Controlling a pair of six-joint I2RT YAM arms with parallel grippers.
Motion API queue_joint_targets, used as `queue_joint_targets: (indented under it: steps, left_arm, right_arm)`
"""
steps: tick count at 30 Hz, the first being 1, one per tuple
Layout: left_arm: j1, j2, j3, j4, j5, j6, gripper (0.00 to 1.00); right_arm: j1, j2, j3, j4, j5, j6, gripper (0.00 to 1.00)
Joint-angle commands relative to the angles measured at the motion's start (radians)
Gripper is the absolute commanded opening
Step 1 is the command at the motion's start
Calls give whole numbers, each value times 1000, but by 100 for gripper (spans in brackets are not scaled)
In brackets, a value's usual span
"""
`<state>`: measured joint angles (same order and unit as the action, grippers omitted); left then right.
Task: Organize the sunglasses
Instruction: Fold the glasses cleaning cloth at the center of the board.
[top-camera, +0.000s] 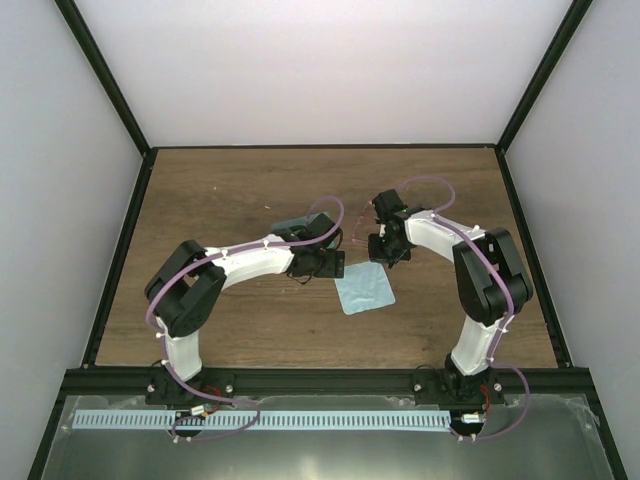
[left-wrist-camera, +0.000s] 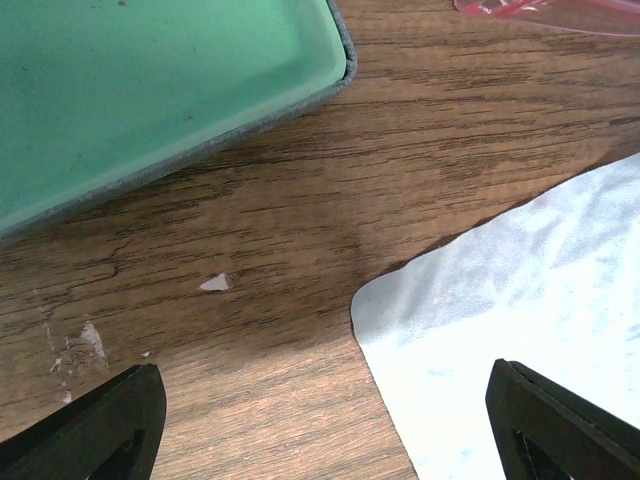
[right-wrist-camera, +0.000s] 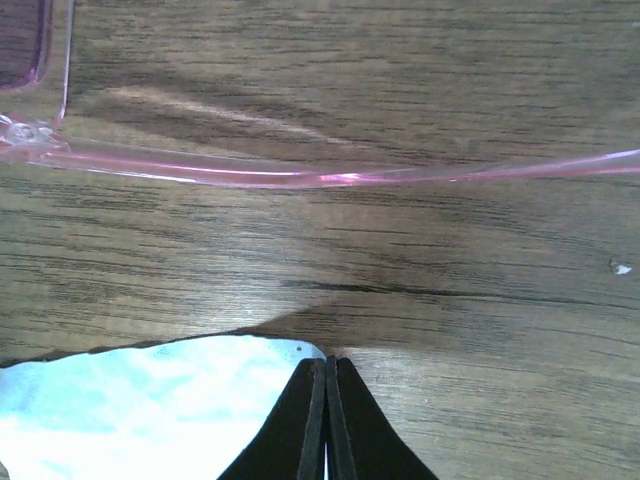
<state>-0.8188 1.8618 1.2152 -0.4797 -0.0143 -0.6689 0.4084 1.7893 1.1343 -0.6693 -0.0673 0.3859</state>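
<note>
The sunglasses (right-wrist-camera: 300, 178) have a thin pinkish-red frame and lie on the wood just beyond my right gripper. One arm runs across the right wrist view, and a tip shows in the left wrist view (left-wrist-camera: 560, 12). My right gripper (right-wrist-camera: 326, 365) is shut on the corner of the light-blue cloth (right-wrist-camera: 150, 410). The cloth (top-camera: 363, 290) lies flat between the arms. My left gripper (left-wrist-camera: 330, 420) is open and empty, low over the wood at the cloth's edge (left-wrist-camera: 520, 300). The teal case (left-wrist-camera: 150, 80) lies open just beyond it, and also shows in the top view (top-camera: 298, 222).
The brown wooden table (top-camera: 220, 190) has black rails along its sides and a white backdrop behind. Small pale chips (left-wrist-camera: 213, 284) mark the wood near the case.
</note>
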Motion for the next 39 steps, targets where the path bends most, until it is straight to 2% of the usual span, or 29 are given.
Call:
queue_joint_targets:
  steps: [1,4,10,16,22,28,33,39]
  left_arm:
    - [-4,22,17,18,9,15,89]
    - [-4,35,24,20,24,18,87]
    - [-9,104,75,-8,60,26,69]
    - [-23,165,124,-35,62,45,65]
    - [-23,197,156,-59,55,64,47]
    - [-24,177,118,-61,57,62,35]
    - [-26,177,102,-57,67,66,19]
    - [-28,178,105,-60,63,66,11]
  right_arm:
    - [9,-33,38,-15,11,13,1]
    - [10,-24,36,-14,6,11,1]
    - [9,-10,27,-10,4,10,1]
    - [9,-10,27,-10,0,8,1]
    - [9,-14,24,-10,0,9,1]
    - [9,-9,27,-9,-1,10,1]
    - [9,-5,27,-6,-5,13,1]
    - [10,-11,20,-6,-3,12,1]
